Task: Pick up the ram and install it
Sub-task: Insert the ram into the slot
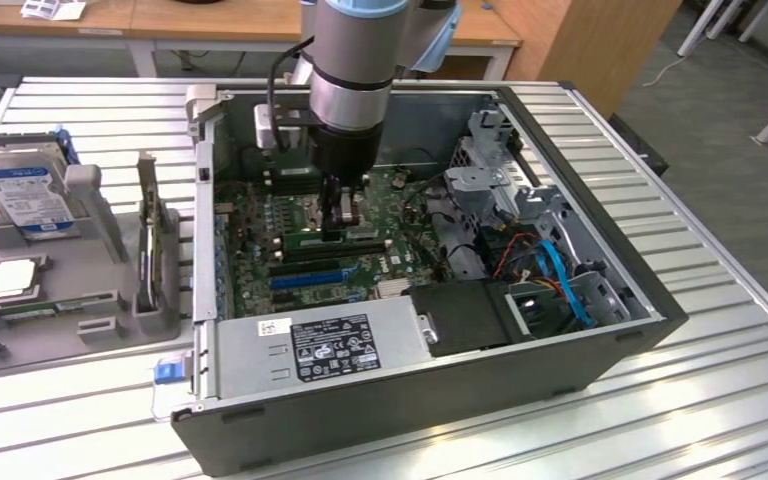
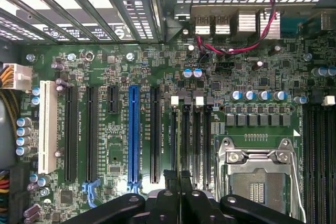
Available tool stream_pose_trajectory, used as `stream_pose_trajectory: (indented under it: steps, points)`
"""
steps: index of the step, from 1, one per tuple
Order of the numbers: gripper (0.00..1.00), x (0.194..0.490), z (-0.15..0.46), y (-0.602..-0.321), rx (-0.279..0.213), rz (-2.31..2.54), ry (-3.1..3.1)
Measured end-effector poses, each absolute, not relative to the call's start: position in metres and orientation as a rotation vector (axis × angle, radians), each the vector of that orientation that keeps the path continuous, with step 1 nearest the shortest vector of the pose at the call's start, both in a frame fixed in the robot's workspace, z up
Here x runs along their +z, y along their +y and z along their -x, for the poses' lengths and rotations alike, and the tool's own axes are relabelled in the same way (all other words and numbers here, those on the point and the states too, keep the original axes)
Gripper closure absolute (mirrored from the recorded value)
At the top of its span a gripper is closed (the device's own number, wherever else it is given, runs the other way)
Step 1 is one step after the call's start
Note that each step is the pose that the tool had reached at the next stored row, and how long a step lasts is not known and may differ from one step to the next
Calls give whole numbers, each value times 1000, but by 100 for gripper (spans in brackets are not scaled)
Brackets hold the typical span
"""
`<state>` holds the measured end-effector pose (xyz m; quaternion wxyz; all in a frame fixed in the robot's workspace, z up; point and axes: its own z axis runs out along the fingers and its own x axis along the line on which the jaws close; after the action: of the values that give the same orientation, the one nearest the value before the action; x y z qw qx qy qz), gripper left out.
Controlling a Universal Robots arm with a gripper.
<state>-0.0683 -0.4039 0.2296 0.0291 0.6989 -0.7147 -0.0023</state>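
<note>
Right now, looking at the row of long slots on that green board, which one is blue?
The blue slot is the only one of that colour. It stands between black slots, and the white slot lies at the row's end.

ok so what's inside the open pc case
A green motherboard with long black slots and a CPU socket, a silver power supply, and blue cables. The arm and end effector cover the stretch of board beneath them in the exterior view.

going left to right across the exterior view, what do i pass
hard drive with blue label → thin green board standing in the grey holder → gripper → black plastic housing → blue cables
</note>
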Motion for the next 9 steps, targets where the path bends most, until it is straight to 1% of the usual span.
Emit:
stream_pose_trajectory:
  steps: [9]
  points:
    - [88, 230, 68, -404, -7, -2156, -2205]
